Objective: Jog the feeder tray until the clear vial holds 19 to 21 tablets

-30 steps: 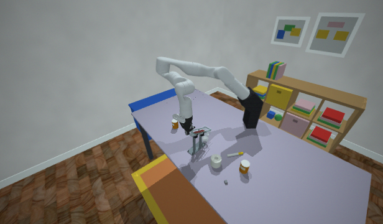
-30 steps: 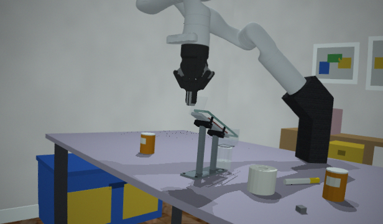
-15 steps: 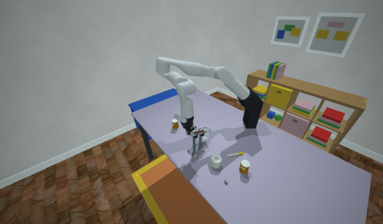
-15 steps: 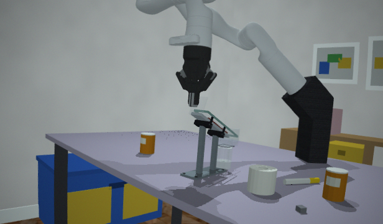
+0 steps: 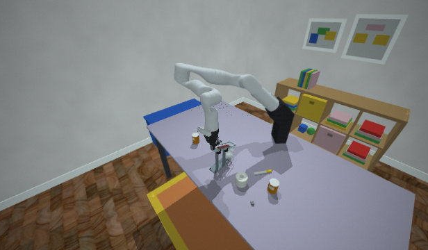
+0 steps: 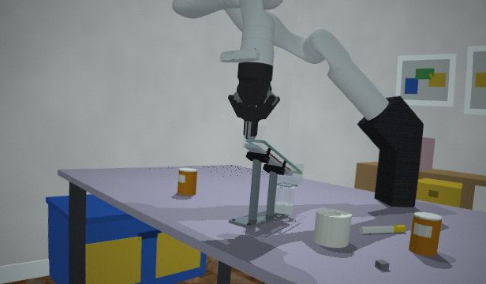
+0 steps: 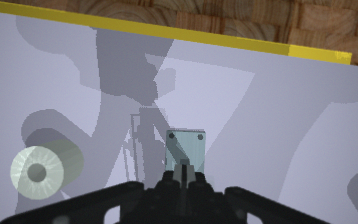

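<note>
The feeder tray (image 6: 272, 155) is a clear, tilted plate on a two-post stand (image 6: 258, 189) with a base plate on the table. It slopes down to the right towards the clear vial (image 6: 286, 197), which stands upright on the table beside the stand. I cannot tell what the vial holds. My gripper (image 6: 249, 134) points straight down with its fingers shut, and the tips are at the tray's raised upper end. Nothing is between the fingers. In the wrist view the shut fingertips (image 7: 183, 167) sit over the tray (image 7: 185, 147). The tray also shows in the top view (image 5: 225, 146).
An orange pill bottle (image 6: 187, 181) stands to the left of the stand. A white roll (image 6: 332, 227), a marker (image 6: 383, 229), a second orange bottle (image 6: 424, 233) and a small grey cube (image 6: 382, 265) lie to the right front. The arm's black base (image 6: 397, 154) stands behind.
</note>
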### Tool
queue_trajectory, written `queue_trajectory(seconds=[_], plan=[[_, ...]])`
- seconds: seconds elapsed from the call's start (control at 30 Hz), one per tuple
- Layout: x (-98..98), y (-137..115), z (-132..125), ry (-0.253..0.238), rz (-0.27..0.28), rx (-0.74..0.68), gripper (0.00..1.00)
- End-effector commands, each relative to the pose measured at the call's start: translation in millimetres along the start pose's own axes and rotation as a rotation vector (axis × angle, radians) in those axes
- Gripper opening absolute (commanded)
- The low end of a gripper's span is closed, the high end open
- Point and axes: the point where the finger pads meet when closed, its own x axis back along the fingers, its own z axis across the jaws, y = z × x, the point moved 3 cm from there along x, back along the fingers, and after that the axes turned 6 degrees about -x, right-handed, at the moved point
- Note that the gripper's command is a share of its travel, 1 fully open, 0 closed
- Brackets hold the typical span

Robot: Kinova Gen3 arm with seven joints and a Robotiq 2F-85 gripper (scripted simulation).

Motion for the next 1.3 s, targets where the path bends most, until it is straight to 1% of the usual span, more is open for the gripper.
queue_trajectory(seconds=[0.0,0.1,0.17,0.33,0.73,0.83,1.07,1.27], plan=[[-0.2,-0.5,1.6,0.006,-0.012,0.000,0.00],[4.8,-12.1,0.3,0.006,-0.012,0.000,0.00],[4.8,-12.1,0.3,0.006,-0.012,0.000,0.00],[10.6,-25.7,-1.1,0.006,-0.012,0.000,0.00],[10.7,-25.9,-1.1,0.006,-0.012,0.000,0.00],[8.6,-20.9,-0.6,0.006,-0.012,0.000,0.00],[-1.6,2.7,1.9,0.006,-0.012,0.000,0.00],[-3.7,7.5,2.4,0.006,-0.012,0.000,0.00]])
